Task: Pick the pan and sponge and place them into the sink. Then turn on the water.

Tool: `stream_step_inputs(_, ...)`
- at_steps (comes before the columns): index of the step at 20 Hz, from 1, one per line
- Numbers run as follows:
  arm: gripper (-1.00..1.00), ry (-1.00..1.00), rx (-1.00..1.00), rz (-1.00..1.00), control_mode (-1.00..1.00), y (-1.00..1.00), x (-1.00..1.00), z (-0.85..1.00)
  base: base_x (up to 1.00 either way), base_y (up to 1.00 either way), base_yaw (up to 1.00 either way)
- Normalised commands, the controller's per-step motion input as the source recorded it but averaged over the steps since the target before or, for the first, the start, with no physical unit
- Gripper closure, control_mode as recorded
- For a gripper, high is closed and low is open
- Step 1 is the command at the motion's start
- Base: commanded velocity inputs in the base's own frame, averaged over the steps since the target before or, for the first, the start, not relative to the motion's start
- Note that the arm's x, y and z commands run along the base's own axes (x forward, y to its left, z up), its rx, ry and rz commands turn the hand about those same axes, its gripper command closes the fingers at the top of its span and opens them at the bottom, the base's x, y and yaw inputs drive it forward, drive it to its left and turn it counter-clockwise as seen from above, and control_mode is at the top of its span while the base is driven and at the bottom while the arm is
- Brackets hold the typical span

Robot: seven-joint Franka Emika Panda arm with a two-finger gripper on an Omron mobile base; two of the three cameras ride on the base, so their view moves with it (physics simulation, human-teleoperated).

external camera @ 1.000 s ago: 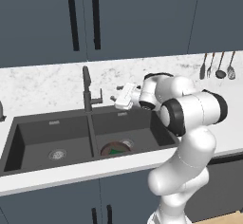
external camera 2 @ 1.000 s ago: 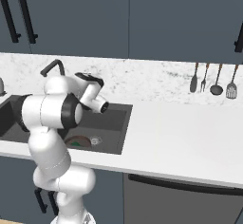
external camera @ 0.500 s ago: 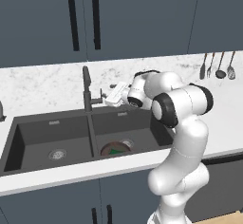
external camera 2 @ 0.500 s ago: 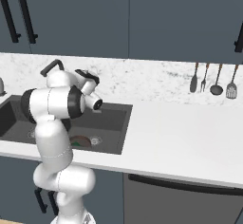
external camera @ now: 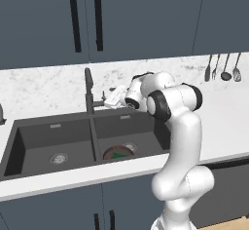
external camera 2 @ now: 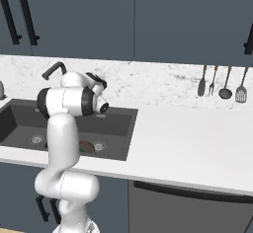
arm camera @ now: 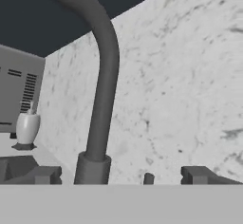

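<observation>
Left and right base views, with hand view. The pan (external camera: 118, 152) lies on the floor of the right basin of the sink (external camera: 29, 148), beside that basin's drain, and a patch of green on it appears to be the sponge (external camera: 115, 149); the same pair shows past the arm in the right base view, the pan (external camera 2: 87, 147) low in the sink (external camera 2: 116, 138). With both things judged to be in the basin, the step in hand is the water, and no stream falls from the tap (external camera: 88, 91).

The hand (external camera: 113, 98) hangs level above the back edge of the right basin, pointing toward the tap, which stands on the divider line at the rear of the sink. The tap lies just beside the hand on its far side, with a short lever stub between the two. The tap's long axis is upright, so the hand meets it side-on.

In the hand view the tap column (arm camera: 100, 104) rises from its collar between the two dark finger tips, nearer one tip than the other, and curves away overhead; a small peg (arm camera: 149, 178) stands by the base. The fingers stand spread apart, with nothing grasped. Whether either tip touches the lever cannot be told.

A pale vase-like object (arm camera: 26, 129) stands on the table (external camera: 228, 112) beyond the tap. Utensils (external camera: 224, 67) hang on the wall, well apart from the work.
</observation>
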Motion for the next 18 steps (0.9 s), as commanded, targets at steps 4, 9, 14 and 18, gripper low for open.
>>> stream_step_inputs(4,-1.0,0.0,0.0,0.0,-1.0,0.0,0.47,-0.36,0.0,0.0,0.0)
stream_step_inputs(9,-1.0,0.0,0.0,0.0,-1.0,0.0,0.44,-0.15,0.0,0.0,0.0)
stream_step_inputs(14,-1.0,0.0,0.0,0.0,-1.0,0.04,0.25,-0.25,0.0,0.0,0.0)
stream_step_inputs(18,-1.0,0.0,0.0,0.0,-1.0,0.12,0.04,-0.11,0.0,0.0,0.0)
